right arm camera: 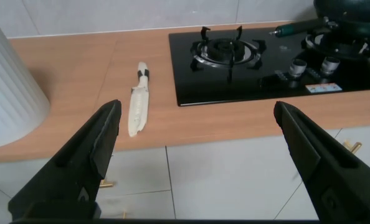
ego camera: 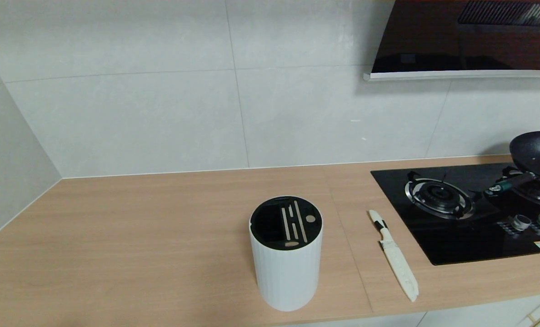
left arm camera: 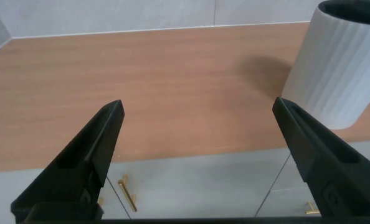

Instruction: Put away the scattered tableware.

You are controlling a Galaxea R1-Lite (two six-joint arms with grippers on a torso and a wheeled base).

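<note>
A white knife (ego camera: 394, 254) with a black band lies flat on the wooden counter (ego camera: 161, 218), between the holder and the stove; the right wrist view also shows the knife (right arm camera: 138, 106). Left of it stands a white ribbed cylindrical holder (ego camera: 286, 254) with a black slotted top. My left gripper (left arm camera: 197, 118) is open, held off the counter's front edge, with the holder (left arm camera: 337, 62) beyond one finger. My right gripper (right arm camera: 194, 118) is open too, in front of the counter edge, facing the knife and stove, with nothing between its fingers.
A black gas stove (ego camera: 470, 213) with burners and knobs takes up the counter's right end, and a black wok (ego camera: 536, 152) sits on its far burner. A range hood (ego camera: 465, 41) hangs above. Tiled walls close the back and left. Cabinet fronts with gold handles (left arm camera: 129, 193) lie below the counter.
</note>
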